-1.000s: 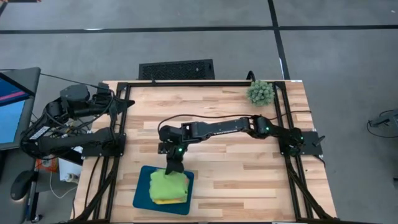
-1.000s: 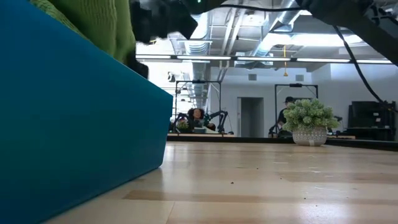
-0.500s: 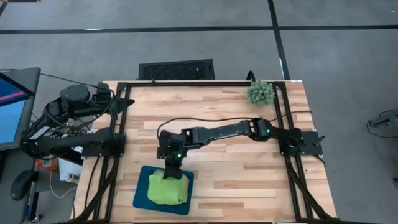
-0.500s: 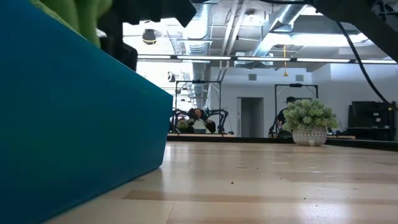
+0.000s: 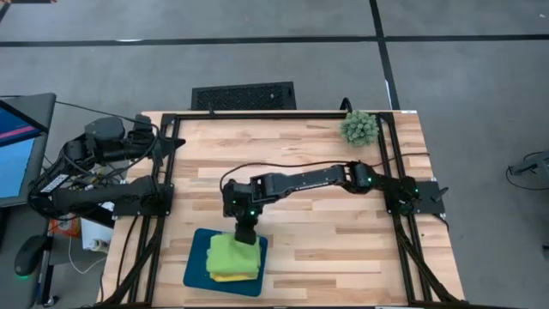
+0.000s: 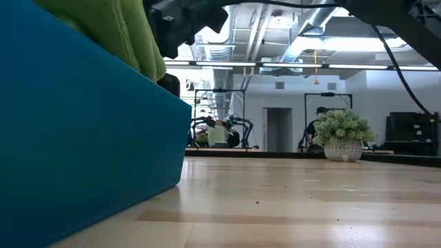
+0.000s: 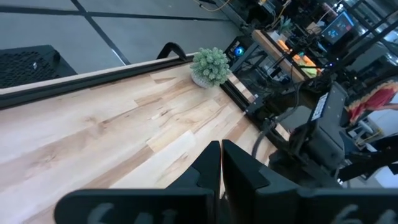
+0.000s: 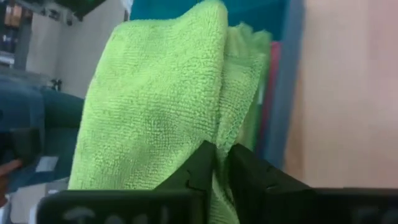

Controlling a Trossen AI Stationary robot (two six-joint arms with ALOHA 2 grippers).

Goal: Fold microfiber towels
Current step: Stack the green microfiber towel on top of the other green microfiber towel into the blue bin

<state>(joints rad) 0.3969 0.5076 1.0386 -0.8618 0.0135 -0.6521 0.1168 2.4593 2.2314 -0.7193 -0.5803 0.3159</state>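
Setting a folded green towel [image 5: 233, 254] on the pile in the teal tray [image 5: 195, 264], the right gripper [image 5: 245, 232] pinches its edge with fingers nearly together. The left gripper [image 7: 221, 163] waits shut at the table's far left. Stacking looks almost finished; no loose cloths show.

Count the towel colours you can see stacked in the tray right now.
Lime green towel: 1 clearly on top, possibly more beneath
Yellow towel: 1, an edge at the bottom
Pink towel: 1, a sliver against the tray wall
Total: 3 colours; exact number of towels cannot be told.
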